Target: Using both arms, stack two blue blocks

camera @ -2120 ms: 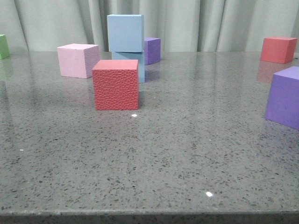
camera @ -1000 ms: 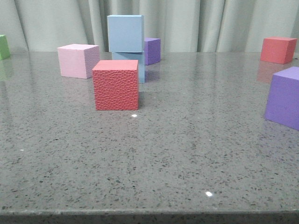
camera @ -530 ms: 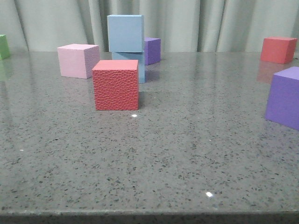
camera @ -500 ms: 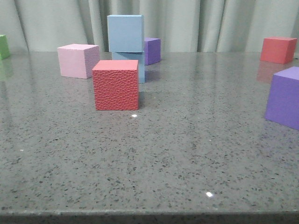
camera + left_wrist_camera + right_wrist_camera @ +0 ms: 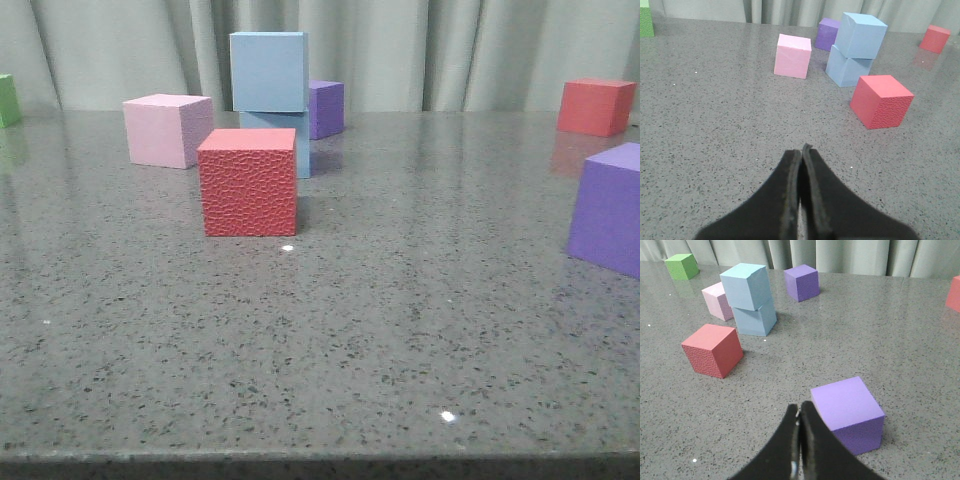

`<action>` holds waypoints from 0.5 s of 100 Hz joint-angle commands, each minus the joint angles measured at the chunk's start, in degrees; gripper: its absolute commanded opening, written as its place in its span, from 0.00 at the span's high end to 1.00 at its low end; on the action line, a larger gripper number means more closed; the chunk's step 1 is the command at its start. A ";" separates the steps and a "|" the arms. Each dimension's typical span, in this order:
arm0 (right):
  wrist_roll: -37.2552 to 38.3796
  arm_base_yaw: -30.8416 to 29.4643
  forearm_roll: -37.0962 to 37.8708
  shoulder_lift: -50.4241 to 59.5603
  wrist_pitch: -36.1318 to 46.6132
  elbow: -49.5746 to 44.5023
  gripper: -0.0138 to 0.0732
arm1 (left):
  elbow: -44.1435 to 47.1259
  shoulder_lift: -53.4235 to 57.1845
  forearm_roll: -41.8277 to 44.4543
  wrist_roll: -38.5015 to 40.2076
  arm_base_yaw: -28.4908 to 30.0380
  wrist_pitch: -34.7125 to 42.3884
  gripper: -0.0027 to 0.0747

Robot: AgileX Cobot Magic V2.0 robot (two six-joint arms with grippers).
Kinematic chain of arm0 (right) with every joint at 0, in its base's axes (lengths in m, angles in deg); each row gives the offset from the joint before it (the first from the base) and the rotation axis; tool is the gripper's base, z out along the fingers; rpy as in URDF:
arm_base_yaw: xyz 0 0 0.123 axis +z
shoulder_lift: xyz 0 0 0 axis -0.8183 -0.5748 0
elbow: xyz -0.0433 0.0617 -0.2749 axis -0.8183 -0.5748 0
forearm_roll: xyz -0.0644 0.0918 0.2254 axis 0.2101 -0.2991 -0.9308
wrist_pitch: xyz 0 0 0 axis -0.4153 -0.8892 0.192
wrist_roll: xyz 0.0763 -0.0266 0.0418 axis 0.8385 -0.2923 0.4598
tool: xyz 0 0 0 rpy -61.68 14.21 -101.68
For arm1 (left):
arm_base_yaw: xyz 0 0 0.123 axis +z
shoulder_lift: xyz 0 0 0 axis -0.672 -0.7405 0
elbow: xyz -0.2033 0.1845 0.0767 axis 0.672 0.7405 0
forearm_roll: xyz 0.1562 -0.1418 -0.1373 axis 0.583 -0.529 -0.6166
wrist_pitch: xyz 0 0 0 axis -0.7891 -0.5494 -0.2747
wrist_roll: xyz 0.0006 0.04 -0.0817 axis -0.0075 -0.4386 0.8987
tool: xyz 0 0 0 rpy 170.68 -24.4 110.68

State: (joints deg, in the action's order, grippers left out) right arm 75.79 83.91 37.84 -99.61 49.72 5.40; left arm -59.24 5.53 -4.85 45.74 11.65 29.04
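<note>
Two pale blue blocks stand stacked at the back of the table: the upper blue block [image 5: 268, 71] rests, slightly turned, on the lower blue block [image 5: 285, 140], which a red cube partly hides in the front view. The stack also shows in the left wrist view as upper block [image 5: 860, 35] on lower block [image 5: 847, 69], and in the right wrist view as upper block [image 5: 745, 285] on lower block [image 5: 755, 319]. My left gripper [image 5: 801, 150] is shut and empty, well short of the stack. My right gripper [image 5: 799, 409] is shut and empty beside a purple cube. Neither gripper appears in the front view.
A red textured cube [image 5: 248, 181] stands just in front of the stack, a pink cube [image 5: 165, 129] to its left, a small purple cube [image 5: 326, 108] behind. A large purple cube [image 5: 609, 207] sits at the right edge, a red cube [image 5: 595, 105] far right, a green cube [image 5: 8, 99] far left.
</note>
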 commanded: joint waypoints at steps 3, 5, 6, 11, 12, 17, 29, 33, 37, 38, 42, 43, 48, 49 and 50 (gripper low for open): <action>-0.56 -0.09 1.07 -0.42 4.22 1.42 0.97 | -1.33 -0.72 0.48 0.16 -0.35 4.71 0.99; -0.56 -0.09 1.07 -0.42 4.22 1.42 0.97 | -1.33 -0.72 0.48 0.16 -0.35 4.71 0.99; -0.56 -0.09 1.07 -0.42 4.22 1.42 0.97 | -1.33 -0.72 0.48 0.16 -0.35 4.71 0.99; -0.56 -0.09 1.07 -0.42 4.22 1.42 0.97 | -1.05 -0.72 1.04 0.16 -0.35 4.00 0.99; -0.56 -0.09 1.07 -0.42 4.22 1.42 0.97 | -1.05 -0.72 1.20 0.16 -0.35 4.00 0.99; -0.56 -0.09 1.07 -0.42 4.22 1.42 0.97 | -0.48 -0.72 2.38 0.27 -0.35 4.31 0.99; -0.56 -0.09 1.07 -0.42 4.22 1.42 0.97 | 1.39 -0.72 2.36 -1.82 -0.35 7.88 0.99; -0.56 -0.09 1.07 -0.42 4.22 1.42 0.97 | 2.09 -0.72 2.24 -2.97 -0.20 9.51 0.99; -0.56 -0.09 1.07 -0.42 4.22 1.42 0.97 | 2.97 -0.72 2.22 -3.99 0.15 11.51 0.99; -0.56 -0.09 1.07 -0.42 4.22 1.42 0.97 | 3.12 -0.72 2.22 -4.54 0.17 11.88 0.99; -0.56 -0.09 1.07 -0.42 4.22 1.42 0.97 | 4.10 -0.72 1.97 -6.15 0.99 14.45 0.99; -0.56 -0.09 1.07 -0.42 4.22 1.42 0.97 | 4.46 -0.72 1.77 -6.77 1.14 14.89 0.99; -0.56 -0.09 1.07 -0.42 4.22 1.42 0.97 | 5.66 -0.72 0.37 -8.45 2.54 18.41 0.99; -0.56 -0.09 1.07 -0.42 4.22 1.42 0.97 | 5.82 -0.72 0.16 -8.62 3.02 18.85 0.99; -0.56 -0.09 1.07 -0.42 4.22 1.42 0.97 | 6.16 -0.72 -0.25 -9.01 3.28 19.28 0.99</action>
State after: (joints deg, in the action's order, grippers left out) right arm 75.79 83.91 37.84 -99.61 49.60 5.40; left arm -53.28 5.53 -3.91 39.64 13.14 38.93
